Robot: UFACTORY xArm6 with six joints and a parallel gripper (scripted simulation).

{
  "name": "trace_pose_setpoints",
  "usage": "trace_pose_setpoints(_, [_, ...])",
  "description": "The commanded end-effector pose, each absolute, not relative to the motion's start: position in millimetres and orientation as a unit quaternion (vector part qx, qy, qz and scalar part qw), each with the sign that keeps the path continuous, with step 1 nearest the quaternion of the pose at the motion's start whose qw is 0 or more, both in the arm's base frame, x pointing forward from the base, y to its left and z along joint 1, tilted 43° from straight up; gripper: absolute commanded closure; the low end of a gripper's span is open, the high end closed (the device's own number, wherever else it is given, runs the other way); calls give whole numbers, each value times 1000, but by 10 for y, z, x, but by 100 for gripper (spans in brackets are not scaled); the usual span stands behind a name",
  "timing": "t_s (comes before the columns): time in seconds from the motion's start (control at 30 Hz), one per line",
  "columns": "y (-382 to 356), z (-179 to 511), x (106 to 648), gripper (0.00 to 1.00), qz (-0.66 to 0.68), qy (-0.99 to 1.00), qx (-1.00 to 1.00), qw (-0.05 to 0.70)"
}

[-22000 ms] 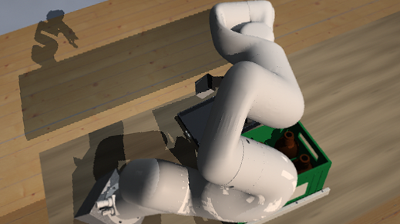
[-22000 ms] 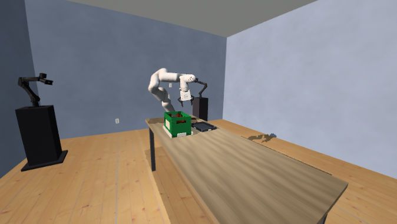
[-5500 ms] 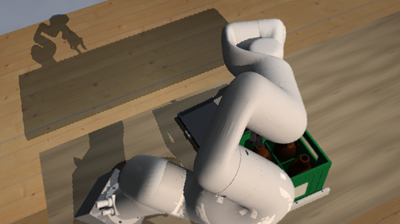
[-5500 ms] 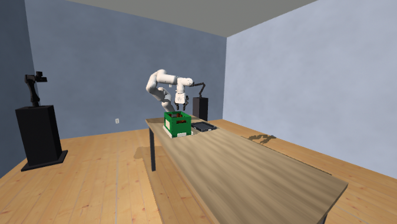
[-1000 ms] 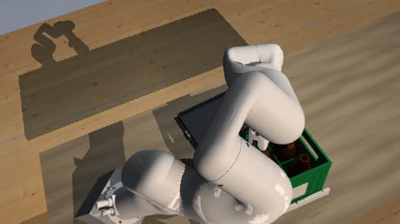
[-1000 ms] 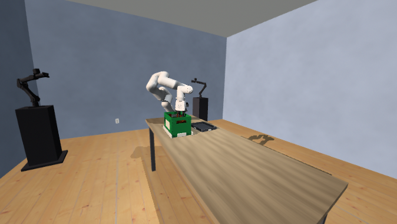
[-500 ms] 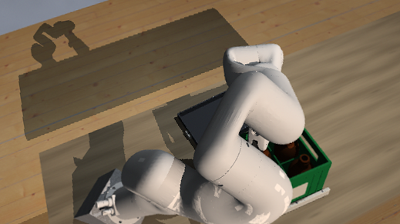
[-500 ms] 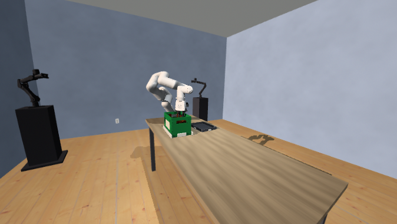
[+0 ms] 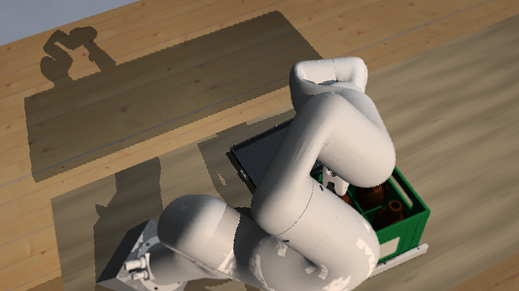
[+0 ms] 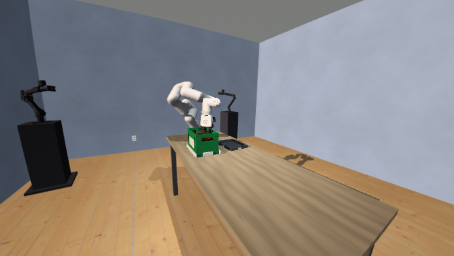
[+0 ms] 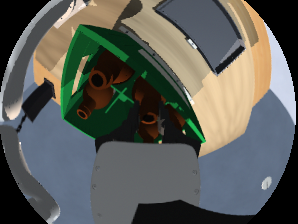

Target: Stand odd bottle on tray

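A green crate point(image 9: 396, 213) stands on the table near the arm's base and holds several brown bottles point(image 9: 388, 211). It also shows in the exterior view point(image 10: 203, 141) and in the wrist view point(image 11: 113, 90). My gripper point(image 11: 149, 107) reaches down into the crate and is shut on the neck of a brown bottle point(image 11: 149, 121) at the crate's near side. Two other bottle mouths point(image 11: 96, 82) show further in. The dark tray point(image 11: 200, 24) lies flat beside the crate, empty; it also shows in the exterior view point(image 10: 233, 144). In the top view the arm hides most of the crate and the fingers.
The arm's base point(image 9: 142, 268) stands on the table close to the crate. The tray point(image 9: 259, 156) lies partly under the arm's links. The table's far edge runs well beyond the crate. Two black stands point(image 10: 44, 148) with small robot arms are on the floor.
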State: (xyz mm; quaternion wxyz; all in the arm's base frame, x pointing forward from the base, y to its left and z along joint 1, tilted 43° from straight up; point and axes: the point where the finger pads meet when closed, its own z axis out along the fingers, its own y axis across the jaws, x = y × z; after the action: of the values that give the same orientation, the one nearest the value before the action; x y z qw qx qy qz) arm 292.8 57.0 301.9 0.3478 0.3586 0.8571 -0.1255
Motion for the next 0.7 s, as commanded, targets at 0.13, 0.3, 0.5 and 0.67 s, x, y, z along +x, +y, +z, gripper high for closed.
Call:
trace_pose_setpoints(0.13, [573, 3025, 2929, 100, -125, 857, 359, 348])
trace_pose_setpoints(0.3, [573, 3025, 2929, 100, -125, 857, 359, 348])
trace_pose_setpoints(0.5, [573, 3025, 2929, 35, -125, 857, 359, 348])
trace_pose_setpoints(0.67, [573, 3025, 2929, 35, -125, 857, 359, 348])
